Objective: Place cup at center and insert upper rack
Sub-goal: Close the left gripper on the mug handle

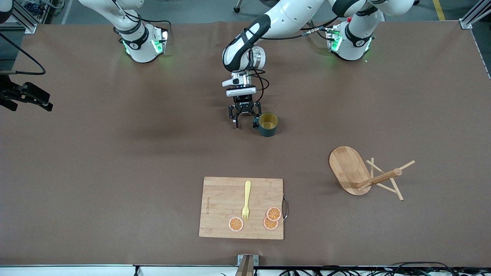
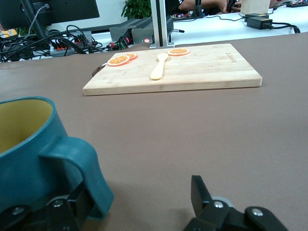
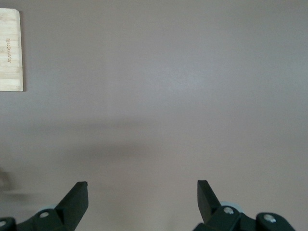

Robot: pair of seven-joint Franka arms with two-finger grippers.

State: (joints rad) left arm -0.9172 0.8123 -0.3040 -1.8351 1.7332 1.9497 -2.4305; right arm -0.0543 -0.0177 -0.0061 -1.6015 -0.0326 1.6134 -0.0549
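The dark teal cup (image 1: 267, 124) with a yellow inside stands upright near the table's middle, its handle (image 1: 255, 123) toward the right arm's end. My left gripper (image 1: 245, 123) is low over the table beside the cup, open, with one finger at the handle and the other apart. In the left wrist view the cup (image 2: 29, 144) and its handle (image 2: 79, 166) are close, and the left gripper (image 2: 139, 190) holds nothing. The bamboo upper rack (image 1: 360, 172) stands upright, nearer the front camera, toward the left arm's end. My right gripper (image 1: 45, 102) waits open at the right arm's end and also shows in its wrist view (image 3: 142, 185).
A rectangular bamboo cutting board (image 1: 218, 207) lies near the table's front edge with a yellow fork (image 1: 246, 201) and three orange slices (image 1: 271, 218) on it. It also shows in the left wrist view (image 2: 202, 72). Its corner shows in the right wrist view (image 3: 10, 50).
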